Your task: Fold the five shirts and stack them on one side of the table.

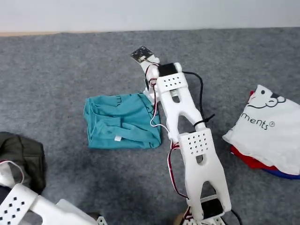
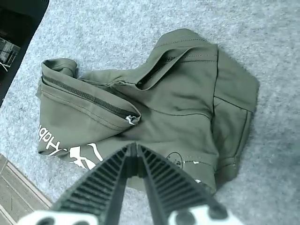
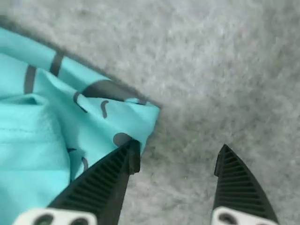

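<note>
Fingers (image 3: 101, 185) of the right gripper (image 3: 179, 154) are seen spread at a corner of the teal shirt (image 3: 42, 136), those of the left gripper (image 2: 137, 150) pressed together over the olive shirt (image 2: 178, 89).

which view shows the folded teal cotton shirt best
The high view: the folded teal cotton shirt lies on the grey carpet, nearly all of it visible. The right wrist view catches one corner by the open right gripper. The left wrist view faces an olive green shirt.

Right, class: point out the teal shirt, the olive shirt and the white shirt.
teal shirt (image 1: 123, 123): high view, middle of folded body.
olive shirt (image 2: 187, 93): left wrist view, chest panel.
white shirt (image 1: 275, 135): high view, printed front.
</note>
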You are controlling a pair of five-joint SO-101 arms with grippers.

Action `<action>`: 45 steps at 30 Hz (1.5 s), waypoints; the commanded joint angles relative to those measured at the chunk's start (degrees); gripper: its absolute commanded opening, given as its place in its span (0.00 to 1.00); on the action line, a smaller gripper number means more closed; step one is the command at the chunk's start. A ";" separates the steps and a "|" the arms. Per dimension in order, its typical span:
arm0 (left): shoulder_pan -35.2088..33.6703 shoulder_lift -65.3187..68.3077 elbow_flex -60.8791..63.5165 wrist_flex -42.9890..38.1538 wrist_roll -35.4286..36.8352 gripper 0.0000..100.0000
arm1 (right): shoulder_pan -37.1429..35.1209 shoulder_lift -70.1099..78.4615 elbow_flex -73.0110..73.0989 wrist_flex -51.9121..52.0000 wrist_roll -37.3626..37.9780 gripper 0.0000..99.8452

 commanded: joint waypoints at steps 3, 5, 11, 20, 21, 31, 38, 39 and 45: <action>0.44 -0.62 -1.80 0.00 0.44 0.01 | -2.07 -3.56 -9.23 5.67 -0.35 0.26; 0.44 -0.62 -1.80 0.00 0.44 0.01 | -4.00 -3.65 -12.84 8.40 -0.35 0.26; 0.44 -0.62 -1.71 0.00 0.35 0.01 | -10.15 -4.00 -20.40 16.75 -0.53 0.26; 0.44 -0.62 -1.71 0.00 0.35 0.01 | -18.95 -4.09 -16.00 19.47 -4.57 0.26; 0.44 -0.62 -1.71 0.00 0.35 0.01 | -20.18 -4.18 -14.42 19.47 -4.57 0.26; 0.44 -0.62 -1.63 0.00 0.35 0.01 | -33.63 -5.93 -10.11 19.47 -4.66 0.26; 0.44 -0.62 0.13 -2.81 0.35 0.01 | -35.82 -14.99 -9.85 19.47 -4.40 0.26; 0.44 -0.62 0.13 -2.81 0.35 0.01 | -34.95 -16.04 -9.76 19.47 -4.31 0.26; 0.44 -0.62 -0.13 -2.81 0.35 0.01 | -24.75 -16.57 -9.49 19.56 -4.13 0.26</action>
